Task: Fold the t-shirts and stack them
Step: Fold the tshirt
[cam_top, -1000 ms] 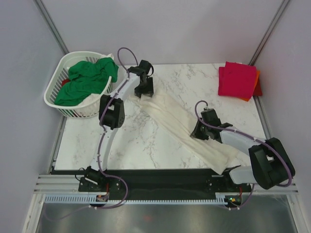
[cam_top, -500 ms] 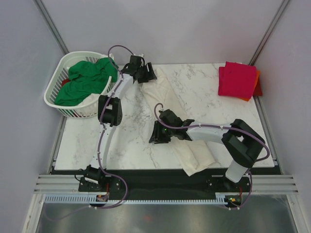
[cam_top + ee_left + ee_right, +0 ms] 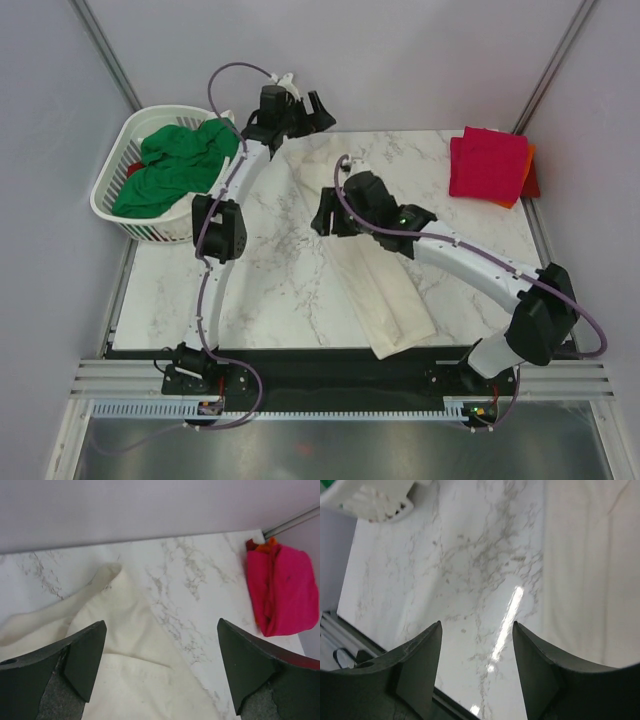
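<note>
Item: one large cream-white cloth t-shirt (image 3: 385, 300), soft, light and limp, lying as a long strip from 11 to 5 o'clock on the marble table (image 3: 250, 290); I'd take it by its end corners. Left gripper (image 3: 160, 630) and right gripper (image 3: 476, 627) both spread, empty. Also one folded crimson-pink shirt (image 3: 487, 165) on one orange shirt (image 3: 527, 168) at 2 o'clock, one bright green shirt (image 3: 175, 165) in the white slotted plastic basket (image 3: 108, 200) at 10 o'clock

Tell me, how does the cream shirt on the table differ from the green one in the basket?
The cream shirt is pale; the green shirt is vivid. The cream shirt lies flat as a long strip on the marble table; the green shirt sits crumpled in the white basket. Both are plain, soft cloth.
</note>
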Controlling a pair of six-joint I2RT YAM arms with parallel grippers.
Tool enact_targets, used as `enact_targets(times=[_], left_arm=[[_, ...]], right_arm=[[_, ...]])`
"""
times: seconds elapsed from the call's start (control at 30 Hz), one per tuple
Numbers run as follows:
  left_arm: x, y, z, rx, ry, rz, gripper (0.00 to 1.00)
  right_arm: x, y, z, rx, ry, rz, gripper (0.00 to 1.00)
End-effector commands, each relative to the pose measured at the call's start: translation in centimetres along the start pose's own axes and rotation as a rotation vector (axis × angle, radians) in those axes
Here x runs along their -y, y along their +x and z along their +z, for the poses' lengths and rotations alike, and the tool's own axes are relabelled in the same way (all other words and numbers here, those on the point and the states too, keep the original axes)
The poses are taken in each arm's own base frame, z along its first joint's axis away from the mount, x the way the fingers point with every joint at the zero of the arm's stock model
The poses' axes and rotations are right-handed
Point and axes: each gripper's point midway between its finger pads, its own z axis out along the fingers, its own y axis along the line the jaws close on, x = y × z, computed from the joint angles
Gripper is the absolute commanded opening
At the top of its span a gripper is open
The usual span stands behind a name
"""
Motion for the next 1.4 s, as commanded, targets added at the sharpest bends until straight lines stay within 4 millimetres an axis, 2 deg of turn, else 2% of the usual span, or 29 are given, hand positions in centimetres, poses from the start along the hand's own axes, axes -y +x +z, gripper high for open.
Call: enact_targets(times=[0.0, 0.03, 0.07, 0.1, 0.17, 0.2, 0.23, 0.27, 0.3, 0.33, 0.37, 0.4, 0.43, 0.47, 0.5, 0.53, 0.57, 0.6, 0.63, 0.67, 0.7, 0.77, 0.87, 1.07, 1.2, 1.27, 1.3, 1.33, 1.37], left_arm=[[9.9, -14.8, -10.1, 0.347, 0.096, 0.175, 1.0], [10.5, -15.8, -11.1, 0.373, 0.089, 0.19, 1.0], [11.1, -16.8, -12.2, 0.398, 0.083, 0.201, 1.0], [12.2, -18.1, -14.0, 0.428, 0.09, 0.212, 1.0], [13.5, -18.3, -15.8, 0.416, 0.101, 0.19, 1.0], [14.4, -18.0, -17.7, 0.403, 0.112, 0.174, 1.0], [14.8, -17.3, -18.5, 0.381, 0.118, 0.156, 1.0], [15.1, -16.3, -19.1, 0.355, 0.125, 0.12, 1.0], [14.4, -13.2, -18.7, 0.28, 0.109, 0.103, 1.0], [16.3, -13.1, -21.4, 0.292, 0.131, 0.119, 1.0], [16.4, -12.0, -22.3, 0.277, 0.119, 0.139, 1.0], [17.4, -10.3, -22.8, 0.252, 0.129, 0.155, 1.0], [17.3, -7.8, -24.7, 0.217, 0.11, 0.153, 1.0], [17.0, -6.4, -25.4, 0.201, 0.09, 0.157, 1.0], [15.5, -2.5, -25.3, 0.126, 0.057, 0.148, 1.0], [15.5, -1.5, -26.6, 0.124, 0.051, 0.141, 0.99], [16.2, -1.7, -29.3, 0.165, 0.053, 0.134, 0.99], [14.6, 1.4, -29.4, 0.112, 0.023, 0.114, 0.98], [14.3, 2.3, -30.2, 0.105, 0.018, 0.105, 0.97], [14.6, 2.6, -32.0, 0.124, 0.026, 0.097, 0.95], [13.3, 4.9, -32.1, 0.081, 0.002, 0.081, 0.94], [13.2, 6.7, -33.5, 0.047, 0.002, 0.07, 0.91], [12.1, 10.1, -34.3, -0.045, -0.026, 0.096, 0.91], [11.3, 12.2, -36.4, -0.095, -0.053, 0.093, 0.88], [10.3, 13.9, -37.0, -0.126, -0.074, 0.094, 0.87], [9.8, 14.4, -37.1, -0.135, -0.093, 0.094, 0.87], [9.4, 15.0, -37.1, -0.149, -0.102, 0.089, 0.86], [9.2, 15.3, -37.0, -0.159, -0.106, 0.086, 0.86], [9.0, 15.6, -36.9, -0.168, -0.111, 0.081, 0.85]], right_arm=[[3.7, -7.5, -2.2, 0.179, 0.124, -0.07, 0.67], [5.5, -9.1, -2.1, 0.2, 0.157, -0.056, 0.67], [6.5, -10.0, -1.9, 0.21, 0.176, -0.064, 0.67], [8.4, -11.8, -1.2, 0.236, 0.211, -0.078, 0.67], [10.5, -13.4, 0.2, 0.248, 0.246, -0.109, 0.67], [11.2, -14.3, 2.4, 0.229, 0.244, -0.126, 0.67], [13.0, -15.4, 3.3, 0.226, 0.275, -0.153, 0.67], [14.0, -16.0, 4.4, 0.221, 0.292, -0.156, 0.68], [14.8, -16.7, 6.5, 0.216, 0.282, -0.161, 0.68], [16.3, -17.4, 7.3, 0.214, 0.285, -0.153, 0.68], [17.3, -18.1, 9.2, 0.21, 0.282, -0.148, 0.69], [17.7, -18.4, 10.1, 0.204, 0.268, -0.146, 0.7], [17.6, -18.6, 11.1, 0.185, 0.209, -0.145, 0.71], [16.9, -20.8, 11.2, 0.225, 0.189, -0.162, 0.72], [18.3, -19.5, 13.4, 0.174, 0.207, -0.157, 0.72], [18.7, -19.8, 14.0, 0.177, 0.209, -0.16, 0.73], [19.1, -20.3, 15.2, 0.186, 0.205, -0.164, 0.74], [19.3, -20.7, 15.8, 0.194, 0.198, -0.166, 0.75], [19.6, -21.1, 16.3, 0.2, 0.19, -0.167, 0.76], [19.8, -21.5, 17.4, 0.209, 0.174, -0.172, 0.77], [19.9, -21.6, 18.1, 0.214, 0.165, -0.174, 0.79], [20.1, -21.8, 19.8, 0.221, 0.126, -0.176, 0.84], [21.1, -21.6, 21.6, 0.241, 0.126, -0.16, 0.85], [23.6, -20.4, 24.1, 0.262, 0.188, -0.12, 0.84], [24.0, -18.8, 25.6, 0.237, 0.167, -0.097, 0.81], [24.4, -18.0, 26.3, 0.223, 0.164, -0.081, 0.73], [24.4, -17.9, 26.5, 0.227, 0.157, -0.069, 0.56], [24.2, -17.8, 26.7, 0.226, 0.146, -0.067, 0.44], [24.4, -17.6, 26.9, 0.226, 0.148, -0.062, 0.15]])
